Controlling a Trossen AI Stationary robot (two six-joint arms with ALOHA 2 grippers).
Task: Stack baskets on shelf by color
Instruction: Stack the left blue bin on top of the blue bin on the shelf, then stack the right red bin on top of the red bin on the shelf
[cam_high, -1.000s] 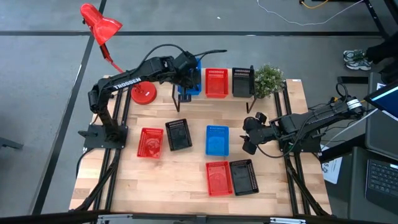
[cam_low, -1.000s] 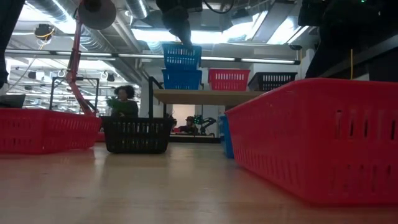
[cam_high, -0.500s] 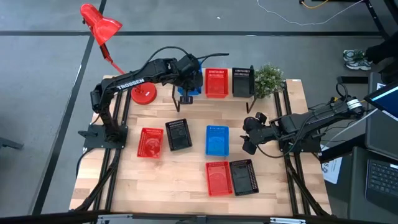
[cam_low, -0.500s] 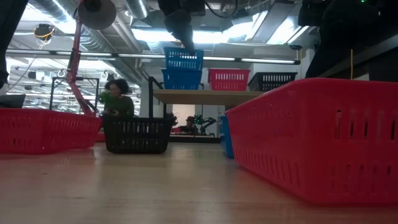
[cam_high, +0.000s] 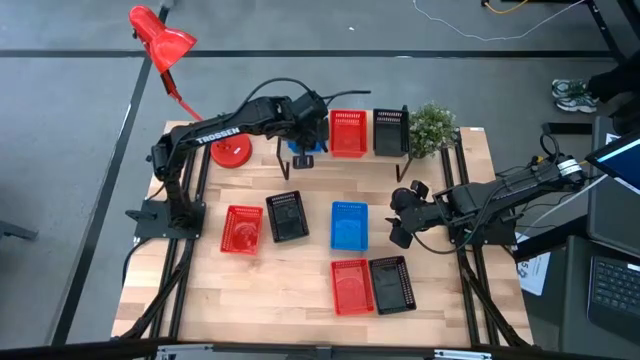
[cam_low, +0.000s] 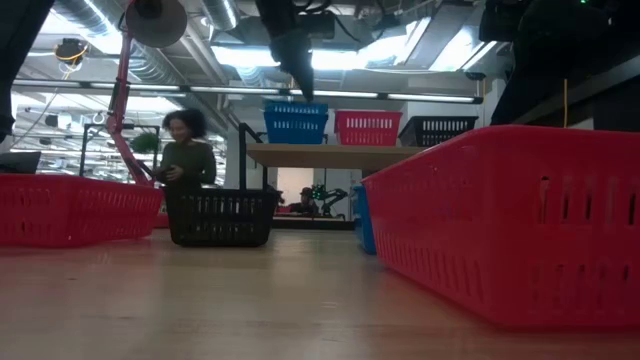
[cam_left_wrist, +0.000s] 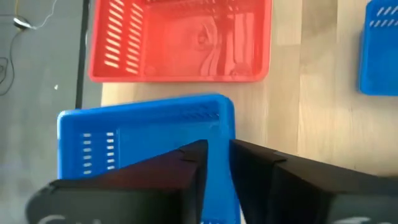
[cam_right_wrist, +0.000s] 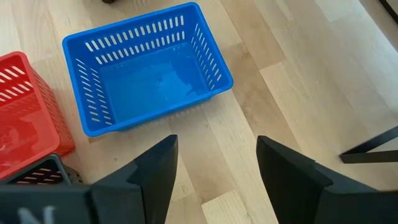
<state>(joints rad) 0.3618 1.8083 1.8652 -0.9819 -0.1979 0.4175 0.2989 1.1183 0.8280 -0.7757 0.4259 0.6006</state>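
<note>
Straddling the blue basket (cam_left_wrist: 146, 140) rim on the shelf (cam_low: 330, 153), left gripper (cam_left_wrist: 214, 163) jaws are parting (right gripper (cam_right_wrist: 214, 165) gaping, idling).

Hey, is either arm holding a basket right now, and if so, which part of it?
Left gripper straddles the blue basket's rim wall on the shelf; whether it grips cannot be told. Right gripper is open above the table, holding nothing.
</note>
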